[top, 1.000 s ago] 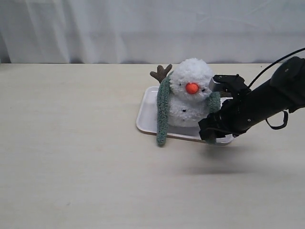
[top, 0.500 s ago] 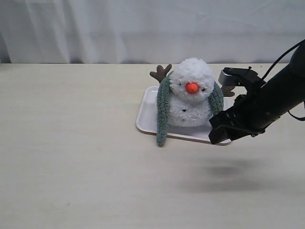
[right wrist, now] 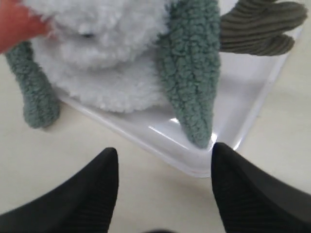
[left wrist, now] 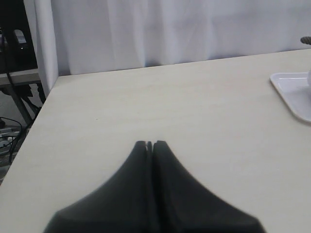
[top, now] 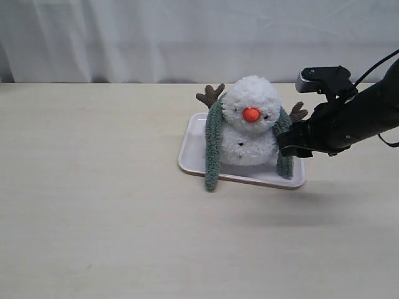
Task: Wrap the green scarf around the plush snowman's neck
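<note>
1. The plush snowman (top: 249,142) stands upright in a white tray (top: 191,149) on the surface (top: 100,205). Its orange nose (top: 251,114) points toward the exterior camera.
2. The green scarf (top: 213,143) hangs down both sides of the snowman, and the long axis of each end runs from head to base. One end crosses the tray's front rim onto the surface. The other end stops inside a tray corner.
3. We count one snowman, one scarf, one tray and two brown twig arms (top: 211,94).
4. The right fingers (right wrist: 102,179) stand apart and hold nothing, just beside that corner.
5. The left fingers (left wrist: 143,150) are pressed together over bare surface, well apart from the tray.
6. The scarf's run behind the neck (top: 249,127) is hidden. The left wrist view cuts off the tray.
</note>
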You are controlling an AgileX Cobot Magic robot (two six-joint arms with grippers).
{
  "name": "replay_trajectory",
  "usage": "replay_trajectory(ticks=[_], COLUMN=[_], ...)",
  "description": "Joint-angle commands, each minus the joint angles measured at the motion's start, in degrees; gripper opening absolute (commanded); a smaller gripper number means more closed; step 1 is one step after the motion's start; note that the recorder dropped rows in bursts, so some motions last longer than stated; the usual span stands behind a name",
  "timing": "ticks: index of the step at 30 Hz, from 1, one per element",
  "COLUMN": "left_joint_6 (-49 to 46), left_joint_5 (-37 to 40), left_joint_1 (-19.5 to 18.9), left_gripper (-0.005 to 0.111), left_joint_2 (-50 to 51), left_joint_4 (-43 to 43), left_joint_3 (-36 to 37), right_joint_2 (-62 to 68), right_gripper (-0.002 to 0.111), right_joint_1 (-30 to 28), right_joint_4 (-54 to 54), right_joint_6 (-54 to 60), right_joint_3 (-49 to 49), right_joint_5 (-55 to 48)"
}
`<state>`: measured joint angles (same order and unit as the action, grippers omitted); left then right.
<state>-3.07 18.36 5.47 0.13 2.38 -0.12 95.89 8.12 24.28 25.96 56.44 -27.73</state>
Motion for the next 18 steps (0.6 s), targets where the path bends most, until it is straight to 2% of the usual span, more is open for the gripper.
replay_trajectory(ticks=[1,6,13,18], left_joint_6=[0.16,0.16,0.16,0.16], left_joint_5=[-0.7,-0.7,-0.7,-0.7], left_joint_1=[-0.07,-0.07,-0.07,-0.07], left_gripper=[0.0,0.0,0.0,0.0], left_joint_2=[-0.13,-0.13,-0.13,-0.13], left_joint_4=[-0.09,-0.09,-0.09,-0.09], left_joint_3=[0.12,0.12,0.12,0.12], right_joint_2=[1.78,3.14,6.76,8.66], right_gripper=[0.054,0.054,0.054,0.052], right_joint_1=[0.06,0.06,1.34,3.39], right_joint_4=[-0.56,-0.26,10.9,11.41], right_joint_6=[1.08,3.24,18.16,18.83], right_joint_3=[-2.48,-2.84,-2.84,-2.84], right_joint_5=[6.84,7.4,10.63,15.24])
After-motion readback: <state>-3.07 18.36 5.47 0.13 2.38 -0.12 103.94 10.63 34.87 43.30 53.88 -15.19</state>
